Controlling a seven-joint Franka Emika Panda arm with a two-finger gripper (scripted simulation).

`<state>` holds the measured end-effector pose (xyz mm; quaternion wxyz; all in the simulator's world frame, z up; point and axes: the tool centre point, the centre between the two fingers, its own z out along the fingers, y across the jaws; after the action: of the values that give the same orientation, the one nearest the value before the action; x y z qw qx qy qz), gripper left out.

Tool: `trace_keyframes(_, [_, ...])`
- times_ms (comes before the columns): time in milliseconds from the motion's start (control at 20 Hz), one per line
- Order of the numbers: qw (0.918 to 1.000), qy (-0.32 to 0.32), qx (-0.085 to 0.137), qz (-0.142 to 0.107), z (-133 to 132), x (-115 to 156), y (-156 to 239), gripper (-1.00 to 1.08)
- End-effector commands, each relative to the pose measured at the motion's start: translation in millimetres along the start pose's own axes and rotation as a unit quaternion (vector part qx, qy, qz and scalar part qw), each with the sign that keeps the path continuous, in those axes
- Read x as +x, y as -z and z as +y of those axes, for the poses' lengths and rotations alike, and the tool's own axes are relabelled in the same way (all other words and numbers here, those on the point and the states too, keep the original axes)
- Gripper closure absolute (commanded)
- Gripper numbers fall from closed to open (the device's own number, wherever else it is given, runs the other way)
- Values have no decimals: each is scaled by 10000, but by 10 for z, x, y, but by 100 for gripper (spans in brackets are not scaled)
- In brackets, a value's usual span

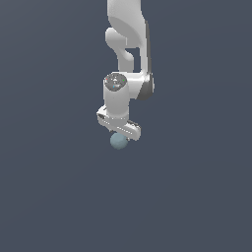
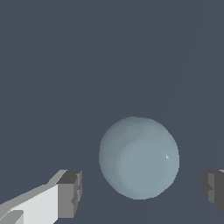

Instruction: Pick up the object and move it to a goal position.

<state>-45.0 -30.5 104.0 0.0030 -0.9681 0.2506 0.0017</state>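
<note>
1. Plain dark grey-blue ground fills both views, with a pale blue-grey ball on it.
2. White arm (image 1: 125, 59) reaches down from the top, near the middle of the exterior view.
3. Its gripper (image 2: 141, 192) is spread wide, one finger (image 2: 70, 192) on either side of the ball (image 2: 139, 157), neither touching.
4. That ball (image 1: 118, 141) sits just under the gripper.

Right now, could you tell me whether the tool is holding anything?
Nothing is held: the tool is open, its fingers apart from the ball between them.
</note>
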Motion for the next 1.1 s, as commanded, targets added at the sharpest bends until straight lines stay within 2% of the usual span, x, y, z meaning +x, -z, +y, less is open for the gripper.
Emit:
trace_keyframes(0, [9997,-225,-8,11,42,-24,-57,-92])
trace_keyframes(300, [9987,-511,-21,24,99,-59,-132,-92])
trace_keyframes(650, [9986,-522,-23,22,101,-63,-168,-92])
trace_keyframes(1050, [9985,-543,-24,24,113,-71,-502,-92])
